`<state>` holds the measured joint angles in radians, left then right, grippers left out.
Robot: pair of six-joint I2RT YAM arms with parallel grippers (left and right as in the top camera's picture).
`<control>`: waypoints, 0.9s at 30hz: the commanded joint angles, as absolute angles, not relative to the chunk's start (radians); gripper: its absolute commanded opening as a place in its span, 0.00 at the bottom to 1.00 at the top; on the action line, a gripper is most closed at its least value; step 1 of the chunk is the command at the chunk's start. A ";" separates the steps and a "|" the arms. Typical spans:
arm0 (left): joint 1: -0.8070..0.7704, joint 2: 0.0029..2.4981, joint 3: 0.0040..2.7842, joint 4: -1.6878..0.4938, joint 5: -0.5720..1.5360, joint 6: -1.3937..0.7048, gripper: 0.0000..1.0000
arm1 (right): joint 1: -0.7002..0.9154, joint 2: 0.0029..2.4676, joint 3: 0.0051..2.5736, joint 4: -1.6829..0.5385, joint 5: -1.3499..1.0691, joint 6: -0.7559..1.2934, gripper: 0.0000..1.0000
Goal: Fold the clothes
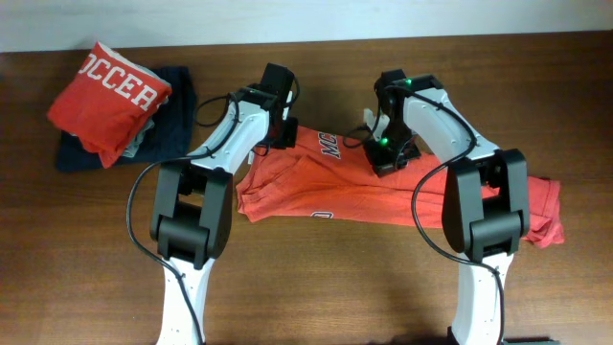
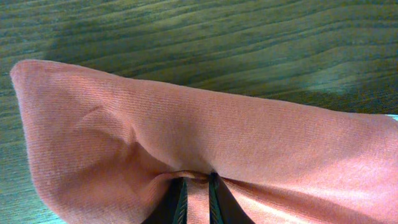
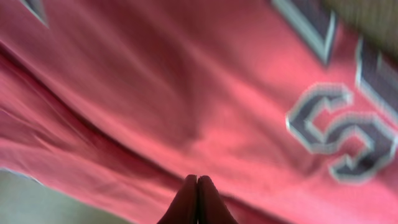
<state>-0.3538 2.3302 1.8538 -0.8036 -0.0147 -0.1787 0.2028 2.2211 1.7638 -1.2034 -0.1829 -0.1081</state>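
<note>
The clothes, a coral-red T-shirt with white-edged dark lettering, lie in a long crumpled band across the middle of the table. My left gripper is at the shirt's far left edge. In the left wrist view it is shut on a pinched ridge of the shirt's fabric, which is lifted off the wood. My right gripper is over the shirt's far edge near the lettering. Its fingertips are pressed together with no cloth showing between them, close above the red cloth and white-edged letters.
A folded red shirt with white letters lies on a dark navy garment at the back left corner. The brown wooden table is bare in front of the shirt, between the two arm bases.
</note>
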 commanded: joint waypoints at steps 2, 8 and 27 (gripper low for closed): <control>-0.350 2.343 1.879 -0.804 -0.030 -0.162 0.14 | 0.203 2.198 1.783 -1.169 -0.263 -0.089 0.04; -0.349 2.343 1.879 -0.815 -0.030 -0.162 0.14 | 0.209 2.201 1.762 -1.164 -0.263 -0.088 0.04; -0.348 2.343 1.879 -0.816 -0.030 -0.162 0.14 | 0.295 2.197 1.654 -1.186 -0.287 -0.088 0.04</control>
<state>-0.3538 2.3314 1.8572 -0.8108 -0.0162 -0.1787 0.2832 2.2211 1.6611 -1.1656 -0.2584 -0.0914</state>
